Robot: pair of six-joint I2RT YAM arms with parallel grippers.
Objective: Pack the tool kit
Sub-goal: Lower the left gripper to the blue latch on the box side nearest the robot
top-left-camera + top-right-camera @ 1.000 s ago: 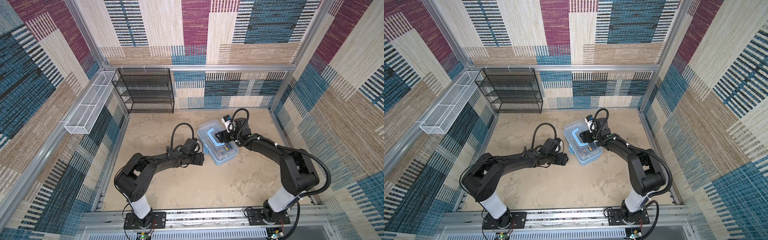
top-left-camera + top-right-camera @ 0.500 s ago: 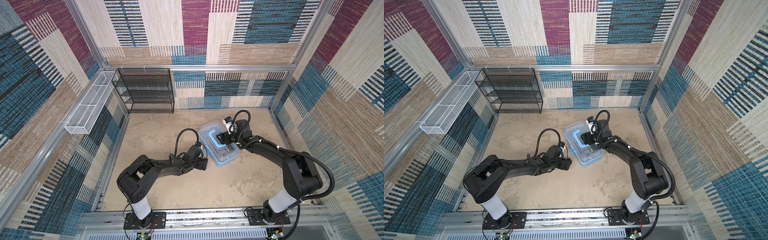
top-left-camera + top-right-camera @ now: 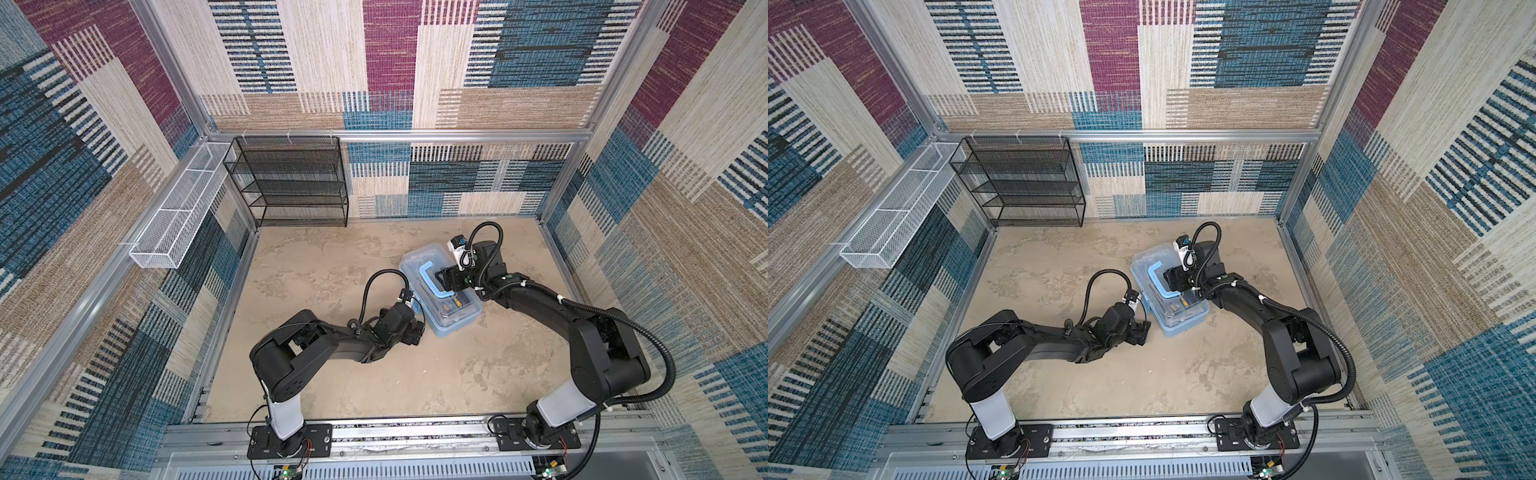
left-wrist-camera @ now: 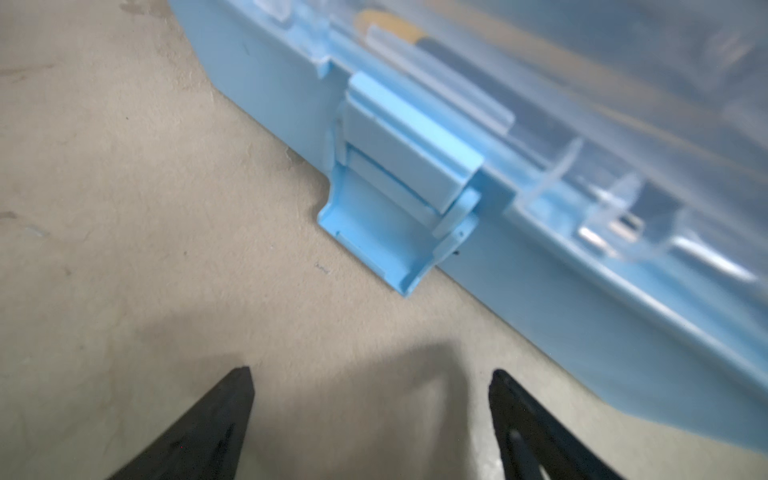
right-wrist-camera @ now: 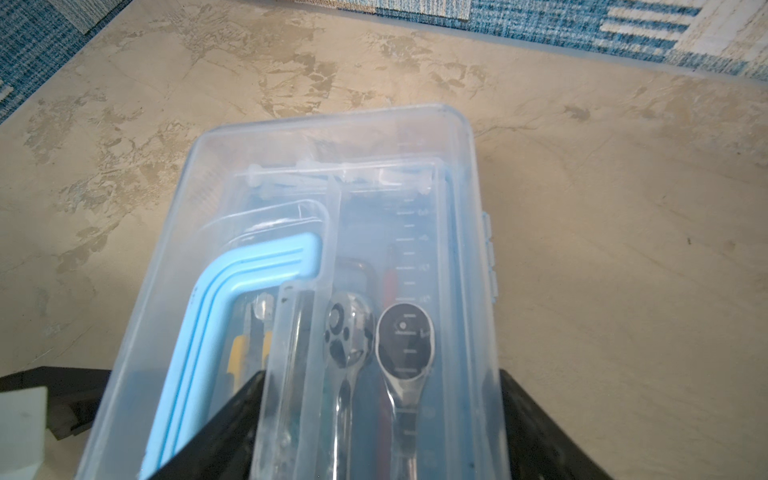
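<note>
Left gripper [image 4: 372, 374] has slid in toward the toolbox [image 3: 449, 326] latch [image 4: 407, 166], jaws wide, empty; right gripper [image 3: 440, 279] part shut on the lid [image 5: 316, 141], seemingly holding it.

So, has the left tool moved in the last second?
Yes. In a top view the left tool has slid down and right, farther from the rack, along the toolbox.

The black wire-mesh shelf rack [image 3: 291, 183] (several tiers) stands upright on the beige mottled floor [image 3: 324, 257], against the rear wall. The long white mesh basket [image 3: 174, 216] hangs along the left side rail. Its far end is near the rack's top corner. Patterned carpet panels [image 3: 390, 62] line the walls.
</note>
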